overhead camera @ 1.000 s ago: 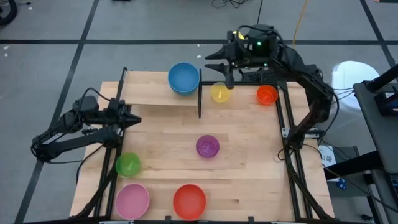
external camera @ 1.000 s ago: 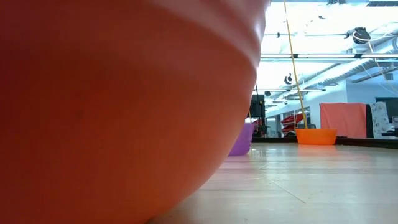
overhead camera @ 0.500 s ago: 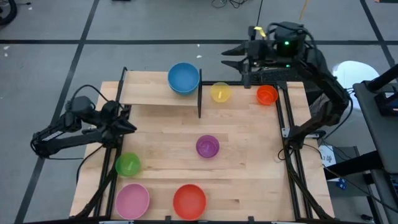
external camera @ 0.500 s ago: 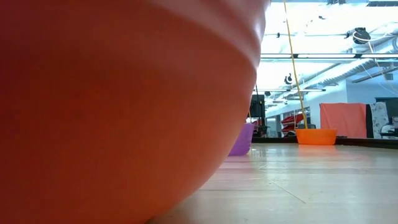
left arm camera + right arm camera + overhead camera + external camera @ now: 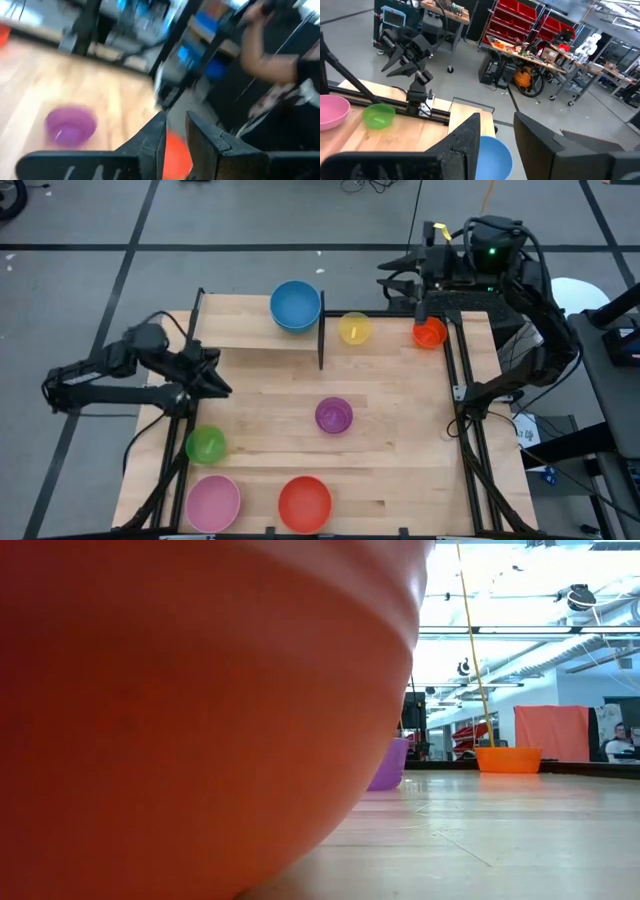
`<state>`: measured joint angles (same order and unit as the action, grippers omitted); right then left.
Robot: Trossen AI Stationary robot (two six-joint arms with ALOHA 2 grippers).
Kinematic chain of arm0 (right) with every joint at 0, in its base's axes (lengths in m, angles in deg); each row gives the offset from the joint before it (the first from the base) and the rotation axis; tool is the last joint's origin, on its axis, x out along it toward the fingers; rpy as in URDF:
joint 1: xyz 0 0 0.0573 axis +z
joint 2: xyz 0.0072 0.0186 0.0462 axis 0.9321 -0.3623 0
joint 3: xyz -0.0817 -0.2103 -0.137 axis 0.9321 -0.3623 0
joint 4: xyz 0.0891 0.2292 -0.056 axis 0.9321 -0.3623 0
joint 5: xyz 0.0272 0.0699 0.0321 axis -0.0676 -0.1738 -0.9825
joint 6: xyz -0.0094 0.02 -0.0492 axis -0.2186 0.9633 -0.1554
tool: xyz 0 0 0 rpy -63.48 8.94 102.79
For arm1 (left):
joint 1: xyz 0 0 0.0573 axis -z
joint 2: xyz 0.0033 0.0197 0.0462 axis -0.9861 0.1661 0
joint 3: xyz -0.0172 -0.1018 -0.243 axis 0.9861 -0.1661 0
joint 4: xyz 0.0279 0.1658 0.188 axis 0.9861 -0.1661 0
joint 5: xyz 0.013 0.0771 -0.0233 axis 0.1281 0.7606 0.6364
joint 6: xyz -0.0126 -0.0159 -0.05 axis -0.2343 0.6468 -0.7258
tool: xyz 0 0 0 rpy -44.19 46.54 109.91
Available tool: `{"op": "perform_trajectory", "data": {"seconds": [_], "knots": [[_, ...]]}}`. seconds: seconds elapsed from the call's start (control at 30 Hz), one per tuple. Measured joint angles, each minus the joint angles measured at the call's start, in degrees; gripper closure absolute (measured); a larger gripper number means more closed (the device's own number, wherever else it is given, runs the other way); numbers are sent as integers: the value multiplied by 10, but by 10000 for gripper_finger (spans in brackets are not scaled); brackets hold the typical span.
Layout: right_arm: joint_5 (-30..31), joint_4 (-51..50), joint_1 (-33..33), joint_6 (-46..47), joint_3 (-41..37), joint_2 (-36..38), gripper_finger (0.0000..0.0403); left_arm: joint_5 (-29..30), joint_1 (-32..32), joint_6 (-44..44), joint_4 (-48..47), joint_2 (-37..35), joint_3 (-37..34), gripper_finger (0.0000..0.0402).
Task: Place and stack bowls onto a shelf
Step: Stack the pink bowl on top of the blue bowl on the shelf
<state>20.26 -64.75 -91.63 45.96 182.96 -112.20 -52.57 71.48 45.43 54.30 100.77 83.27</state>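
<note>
The blue bowl (image 5: 295, 305) sits on the light-wood shelf (image 5: 240, 330) at the far left, next to its black upright end bar (image 5: 321, 340). The yellow (image 5: 353, 328), orange (image 5: 429, 333), purple (image 5: 333, 415), green (image 5: 206, 445), pink (image 5: 213, 502) and red (image 5: 304, 502) bowls rest on the table. The teal bowl is out of view. My left gripper (image 5: 225, 378) is open by a narrow gap and empty, near the table's left edge in front of the shelf. My right gripper (image 5: 390, 283) is open and empty, beyond the far edge between the yellow and orange bowls.
Black frame rails run along the table's left (image 5: 175, 440) and right (image 5: 455, 380) edges. The red bowl (image 5: 200, 710) fills most of the low view. A person's arm (image 5: 270, 60) shows beyond the table in the left wrist view.
My right gripper has gone from over the yellow bowl toward the table's right and far edge, staying open and empty. My left gripper has turned to point more toward the near right. No bowl has moved.
</note>
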Motion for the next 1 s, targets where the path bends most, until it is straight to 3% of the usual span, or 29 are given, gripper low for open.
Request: {"op": "perform_trajectory", "data": {"seconds": [0.23, 0.47, 0.63, 0.8, 1.0], "knots": [[0, -13, 0, -27, 0, 5, 289, 120, 76, 92, -270, 117, 131, 325], [0, -13, 0, -29, 0, 5, 289, 167, 194, 48, -383, 200, 196, 325], [0, -24, 0, -45, 0, 9, 289, 184, 301, -40, -400, 247, 196, 325], [0, -40, 0, -47, 0, 11, 289, 265, 405, -83, -387, 297, 196, 325], [-3, -46, 0, -61, 0, 23, 289, 309, 475, -141, -386, 358, 196, 325]]}}
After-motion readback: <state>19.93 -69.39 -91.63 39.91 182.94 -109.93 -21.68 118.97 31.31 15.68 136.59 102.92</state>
